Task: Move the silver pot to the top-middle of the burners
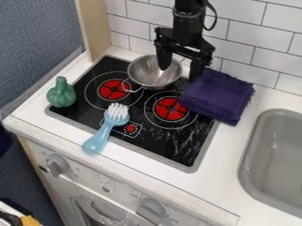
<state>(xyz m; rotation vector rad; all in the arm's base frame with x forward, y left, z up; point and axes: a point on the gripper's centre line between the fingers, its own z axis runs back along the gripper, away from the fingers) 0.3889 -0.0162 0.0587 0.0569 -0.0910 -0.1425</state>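
Nearest us is the white oven front (124, 185) with its knobs, nothing for the arm to mind. On the left, the green toy vegetable (62, 93) stands at the edge of the cooktop (180, 152), and the blue brush (106, 129) lies bristles up across its front edge; both look clear of any short shift at the back.

The silver pot (154, 72) sits upright at the back, behind and between the two red burners, its wire handle (132, 89) angled toward the front left. To my eye that's about the right spot, so any nudge should be small, level and slow, since a hooked rim could tip such a light bowl.

Black and upright, the gripper (179, 74) hangs over the pot's right side with its fingers well spread, one inside the bowl, one outside, apparently clamped on nothing. I'd lift it straight up before going sideways, minding the purple towel (218, 95) just beside the outer finger. Farther right is the grey sink (251, 154).
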